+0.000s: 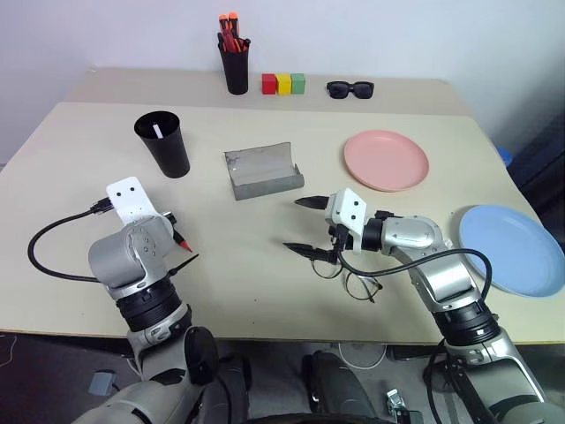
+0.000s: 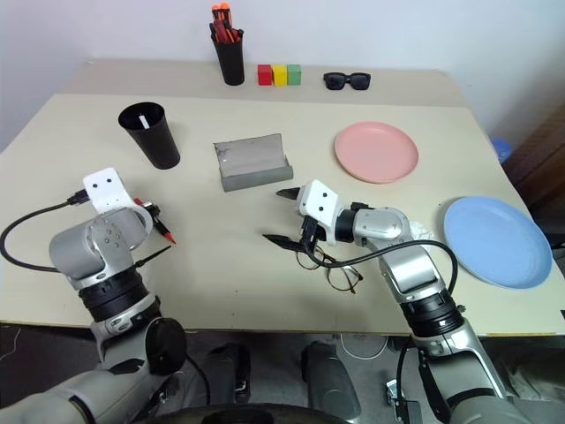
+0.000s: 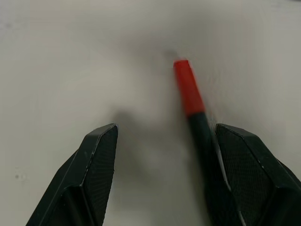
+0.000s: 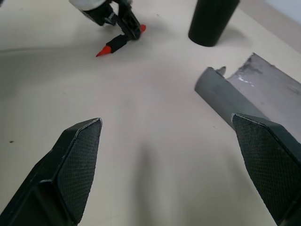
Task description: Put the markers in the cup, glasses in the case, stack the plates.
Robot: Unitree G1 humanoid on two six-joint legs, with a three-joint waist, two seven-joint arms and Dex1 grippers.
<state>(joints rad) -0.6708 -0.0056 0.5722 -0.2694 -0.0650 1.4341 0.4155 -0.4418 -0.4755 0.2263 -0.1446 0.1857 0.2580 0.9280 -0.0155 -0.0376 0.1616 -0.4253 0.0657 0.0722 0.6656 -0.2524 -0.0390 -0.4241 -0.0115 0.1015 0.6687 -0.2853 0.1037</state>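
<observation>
- beige table [image 1: 265, 265] seen from the robot's head.
- left gripper [image 3: 162, 155] at 8 o'clock, jaws apart, the red-capped marker [image 3: 188, 89] lying on the table against one finger.
- right gripper [image 1: 302, 226] near centre, jaws wide apart with nothing between them, just beside the glasses [image 1: 353, 281].
- open grey case [image 1: 262, 171] at 12 o'clock of centre.
- black cup [image 1: 162, 143] at 10 o'clock, a white-tipped marker [image 1: 157, 131] inside.
- pink plate [image 1: 386, 160] at 2 o'clock, blue plate [image 1: 512, 249] at 3 o'clock, well apart.

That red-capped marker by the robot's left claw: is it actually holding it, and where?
No. The red-capped marker lies on the table between the left gripper's spread fingers, close to one of them. The right gripper is open and empty.
</observation>
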